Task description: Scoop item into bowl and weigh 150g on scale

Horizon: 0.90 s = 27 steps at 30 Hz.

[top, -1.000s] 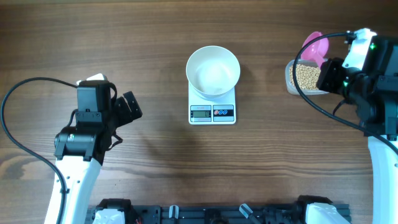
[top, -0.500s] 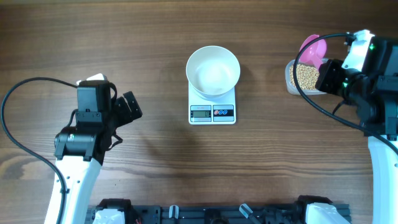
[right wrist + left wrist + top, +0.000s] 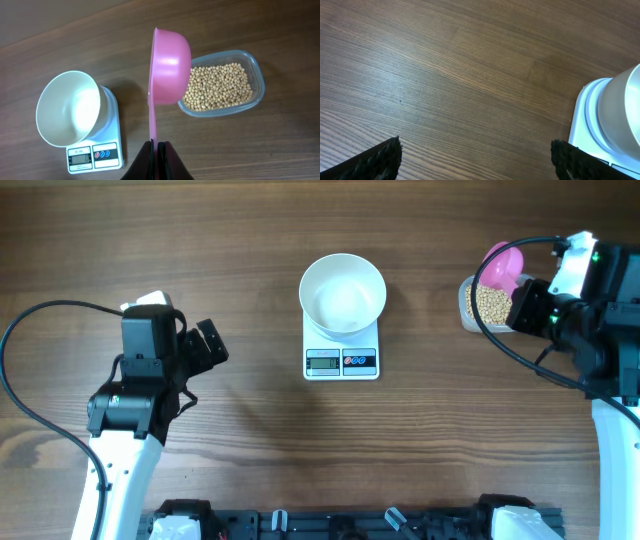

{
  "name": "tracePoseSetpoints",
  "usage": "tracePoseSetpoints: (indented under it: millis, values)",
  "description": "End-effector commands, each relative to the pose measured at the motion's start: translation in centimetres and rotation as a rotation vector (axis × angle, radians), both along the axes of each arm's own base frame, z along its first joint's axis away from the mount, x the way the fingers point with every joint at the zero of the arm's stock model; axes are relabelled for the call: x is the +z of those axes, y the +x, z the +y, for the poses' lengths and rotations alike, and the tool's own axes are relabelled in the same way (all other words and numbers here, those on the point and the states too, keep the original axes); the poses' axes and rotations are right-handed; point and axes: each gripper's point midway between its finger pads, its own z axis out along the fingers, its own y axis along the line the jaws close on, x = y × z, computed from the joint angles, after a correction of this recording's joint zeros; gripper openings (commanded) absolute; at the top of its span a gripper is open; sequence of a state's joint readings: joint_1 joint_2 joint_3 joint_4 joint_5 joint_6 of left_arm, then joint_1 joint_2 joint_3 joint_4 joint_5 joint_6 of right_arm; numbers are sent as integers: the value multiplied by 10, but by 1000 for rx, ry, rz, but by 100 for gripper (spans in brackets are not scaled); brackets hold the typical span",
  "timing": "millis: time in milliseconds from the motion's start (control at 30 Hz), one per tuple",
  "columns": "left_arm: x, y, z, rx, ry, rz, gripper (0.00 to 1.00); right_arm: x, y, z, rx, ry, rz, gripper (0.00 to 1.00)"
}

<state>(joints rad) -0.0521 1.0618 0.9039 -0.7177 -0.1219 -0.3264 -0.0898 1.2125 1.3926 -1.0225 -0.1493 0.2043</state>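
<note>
The white bowl [image 3: 343, 293] stands on the white scale [image 3: 341, 360] at mid-table, and its inside looks bare. Pale-tan beans [image 3: 490, 304] fill a clear tub [image 3: 464, 302] at the right. My right gripper [image 3: 523, 292] is shut on the flat handle of a pink scoop [image 3: 503, 265], whose cup hangs over the tub's far-left corner. In the right wrist view the scoop [image 3: 170, 62] is turned on edge beside the beans [image 3: 217, 86], with its inside hidden. The right gripper [image 3: 154, 147] clamps the handle. My left gripper [image 3: 205, 350] stands open over bare wood, left of the scale [image 3: 582, 125].
The right wrist view shows the bowl [image 3: 67, 107] and scale [image 3: 107, 147] left of the scoop, and the tub [image 3: 258, 85] to its right. A black cable [image 3: 20, 340] loops by the left arm. A dark rail [image 3: 340, 525] runs along the table's near edge.
The right gripper and pink scoop have shifted slightly, closer over the tub of beans. The left arm has barely moved and stays open.
</note>
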Motion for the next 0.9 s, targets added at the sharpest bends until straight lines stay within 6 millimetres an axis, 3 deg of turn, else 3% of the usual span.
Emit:
tracePoseSetpoints:
  millis: [0, 133, 233, 333, 433, 700, 867]
  values:
    - [0, 0, -9, -40, -48, -2, 100, 11, 0, 1, 1, 15, -25, 4]
    - [-2, -5, -36, -143, -167, 20, 100, 10, -1, 2, 1, 16, -17, 4]
    - [5, -19, -86, -464, -297, 19, 100, 9, -2, 2, 1, 17, -12, 5]
    - [8, -38, -111, -650, -360, 35, 100, 9, -2, 2, 1, 17, -11, 4]
    - [2, -50, -116, -693, -353, 79, 100, 9, -2, 2, 1, 17, -12, 4]
    - [1, -57, -145, -805, -289, 78, 100, 9, -2, 2, 1, 17, -12, 4]
    - [-12, -51, -139, -652, -102, 110, 100, 9, -2, 2, 1, 16, -12, 4]
